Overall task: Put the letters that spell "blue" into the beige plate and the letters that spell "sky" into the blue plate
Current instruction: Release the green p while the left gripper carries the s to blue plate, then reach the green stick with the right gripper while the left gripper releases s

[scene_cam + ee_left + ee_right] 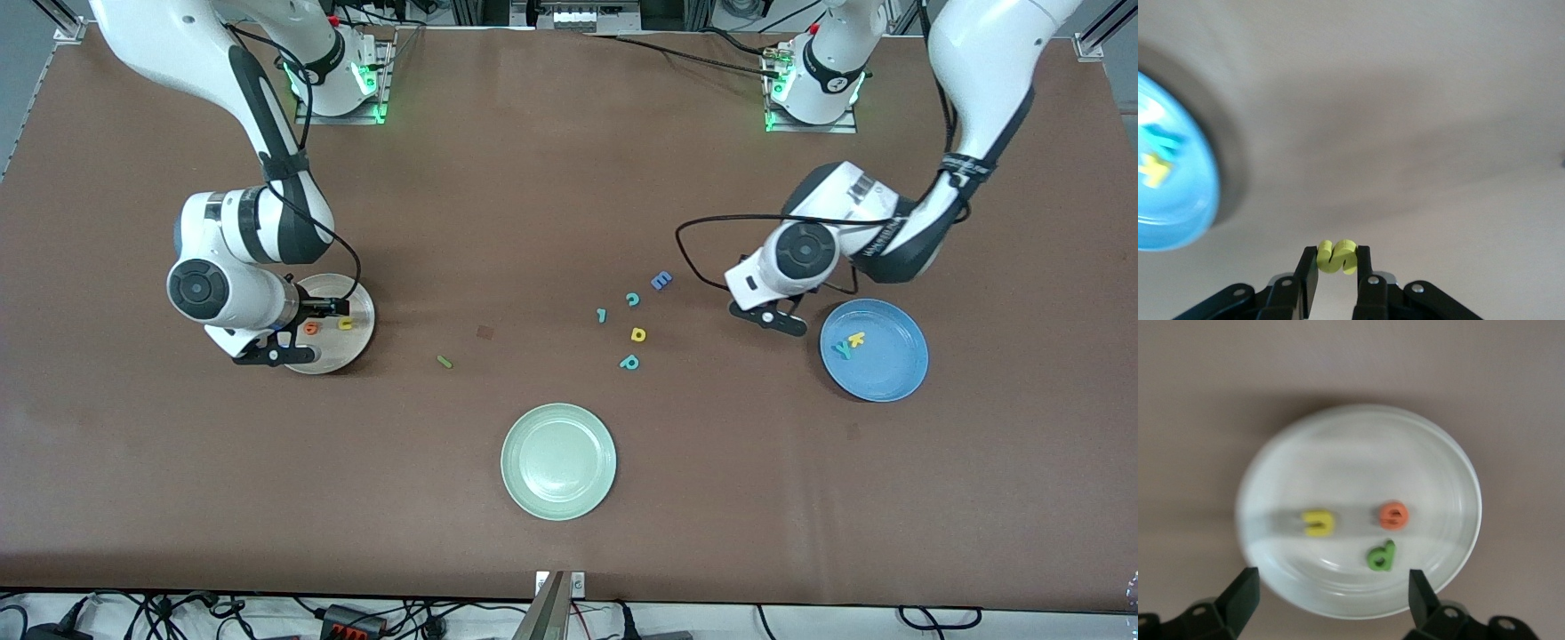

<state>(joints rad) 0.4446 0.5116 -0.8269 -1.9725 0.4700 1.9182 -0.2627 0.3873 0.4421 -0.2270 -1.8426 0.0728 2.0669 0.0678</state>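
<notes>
Yellow s (1337,256) pinched in your left gripper (1337,267) beside the blue plate (898,378), your right gripper (1331,590) spread wide, empty, over the beige plate (1438,460), no readable writing.

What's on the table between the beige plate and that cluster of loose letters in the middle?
In the front view, only the thin green l lies between the beige plate and the letter cluster.

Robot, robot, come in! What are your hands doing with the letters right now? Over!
Left gripper shut on small yellow letter s, beside round blue plate. Right gripper open over round beige plate. Thin green bar letter l waits on table.
</notes>
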